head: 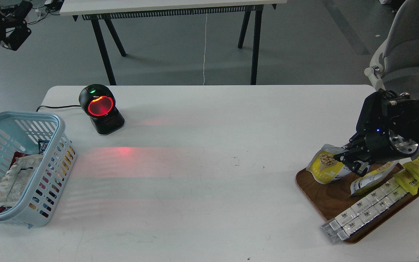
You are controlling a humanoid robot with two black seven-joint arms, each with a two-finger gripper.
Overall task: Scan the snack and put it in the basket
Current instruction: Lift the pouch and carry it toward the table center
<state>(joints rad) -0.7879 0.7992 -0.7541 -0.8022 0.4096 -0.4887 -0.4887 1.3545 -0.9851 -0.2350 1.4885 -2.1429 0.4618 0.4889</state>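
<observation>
The snack, a yellow and silvery pouch with a picture of nuts, stands tilted at the left end of the brown wooden tray. My right gripper comes in from the right and is shut on the pouch's upper right edge. The light blue basket sits at the table's left edge with several packets inside. My left gripper is the dark block at the top left, far from the table; its fingers cannot be told apart.
A black scanner with a glowing red window stands at the back left and casts red light on the table. The tray also holds a second pouch, a strip of white packets and a yellow packet. A grey chair stands at the right.
</observation>
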